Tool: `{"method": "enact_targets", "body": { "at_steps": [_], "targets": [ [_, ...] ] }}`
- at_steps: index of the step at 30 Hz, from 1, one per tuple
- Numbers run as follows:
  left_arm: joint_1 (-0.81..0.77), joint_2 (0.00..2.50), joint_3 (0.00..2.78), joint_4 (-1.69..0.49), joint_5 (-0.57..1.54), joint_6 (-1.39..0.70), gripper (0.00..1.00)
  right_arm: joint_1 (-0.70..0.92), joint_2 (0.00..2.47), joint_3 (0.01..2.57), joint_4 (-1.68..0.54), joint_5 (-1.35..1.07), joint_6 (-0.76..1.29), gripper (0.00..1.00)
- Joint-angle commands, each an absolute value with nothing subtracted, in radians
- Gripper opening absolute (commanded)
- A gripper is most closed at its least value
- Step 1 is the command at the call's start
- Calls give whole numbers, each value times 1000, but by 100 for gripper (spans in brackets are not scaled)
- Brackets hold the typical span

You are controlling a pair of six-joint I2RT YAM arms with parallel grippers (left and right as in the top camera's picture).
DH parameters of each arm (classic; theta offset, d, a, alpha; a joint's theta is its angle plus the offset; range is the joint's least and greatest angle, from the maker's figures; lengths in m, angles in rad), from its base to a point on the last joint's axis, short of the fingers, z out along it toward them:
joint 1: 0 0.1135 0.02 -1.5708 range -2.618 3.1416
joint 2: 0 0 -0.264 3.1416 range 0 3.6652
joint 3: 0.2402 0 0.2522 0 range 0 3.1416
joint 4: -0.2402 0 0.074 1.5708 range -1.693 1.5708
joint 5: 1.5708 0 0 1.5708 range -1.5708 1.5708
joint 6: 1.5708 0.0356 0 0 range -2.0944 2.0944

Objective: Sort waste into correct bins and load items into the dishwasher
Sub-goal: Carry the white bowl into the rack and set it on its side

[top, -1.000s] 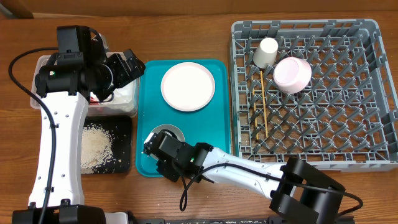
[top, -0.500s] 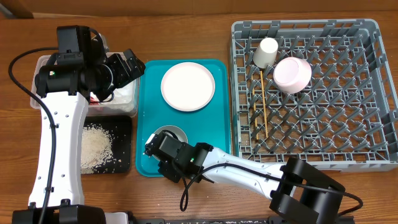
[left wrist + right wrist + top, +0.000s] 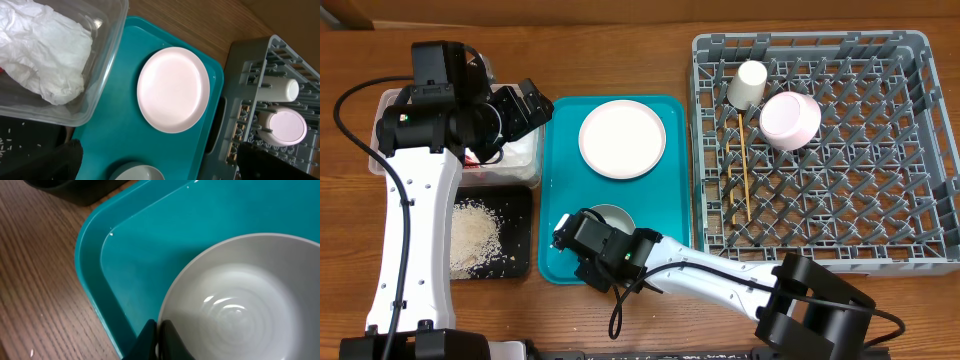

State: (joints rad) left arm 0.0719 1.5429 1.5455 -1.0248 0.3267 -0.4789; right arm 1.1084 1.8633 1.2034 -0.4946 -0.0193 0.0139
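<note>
While the right claw point(image 3: 157, 334) is pressed together on the near rim of the grey-white bowl point(image 3: 235, 305), pinching that thin edge between its two dark fingertips, the bowl sits upright and empty at the front of the teal tray point(image 3: 125, 270), about midway between the tray's left and right sides. Further back on the same tray lies the pale pink plate point(image 3: 622, 139), flat and bare, apart from the bowl.

Left of the tray, the left claw point(image 3: 528, 108) hangs with its fingers spread wide and nothing between them, over the edge of the clear tub point(image 3: 107, 75). Inside the tub lies the crumpled white napkin point(image 3: 45, 50). In front of the tub sits the shallow black tray point(image 3: 520, 235) with a heap of white rice point(image 3: 475, 235) in it and a few loose grains scattered around the heap.

Right of the teal tray stands the grey dish rack point(image 3: 820, 230) on the wooden table point(image 3: 620, 50). Near its back left corner a small white cup point(image 3: 748, 84) lies tilted among the pegs, with the pink bowl point(image 3: 791, 119) just beside it to the right. The two wooden chopsticks point(image 3: 743, 170) lie side by side along the rack's left side, running front to back.
</note>
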Motion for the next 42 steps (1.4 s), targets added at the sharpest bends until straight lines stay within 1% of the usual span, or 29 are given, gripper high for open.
{"method": "enact_targets", "body": {
  "at_steps": [1,5,10,13,17,20,24,29,31,35,39,42],
  "targets": [
    [72,1536,1570,-1024,337,-471,100,1108,1776,1270,-530,-35,19,4],
    [73,1536,1570,-1024,337,-471,100,1089,1651,1317,-555,-34,62,4],
    [73,1536,1570,-1024,337,-471,100,1006,1443,1322,-590,-35,233,4],
    [73,1536,1570,-1024,337,-471,100,924,1330,1322,-641,-35,299,4],
    [73,1536,1570,-1024,337,-471,100,769,1206,1322,-696,-97,353,4],
    [73,1536,1570,-1024,337,-471,100,600,1143,1322,-714,-224,365,4],
    [73,1536,1570,-1024,337,-471,100,378,1130,1322,-724,-438,372,4],
    [73,1536,1570,-1024,337,-471,100,74,1163,1289,-749,-827,372,4],
    [72,1536,1570,-1024,337,-471,100,-20,1184,1266,-761,-977,372,4],
    [73,1536,1570,-1024,337,-471,100,-177,1230,1199,-788,-1238,372,4],
    [73,1536,1570,-1024,337,-471,100,-258,1266,1105,-805,-1323,371,4],
    [73,1536,1570,-1024,337,-471,100,-287,1280,1011,-769,-1355,370,4]
  ]
}}
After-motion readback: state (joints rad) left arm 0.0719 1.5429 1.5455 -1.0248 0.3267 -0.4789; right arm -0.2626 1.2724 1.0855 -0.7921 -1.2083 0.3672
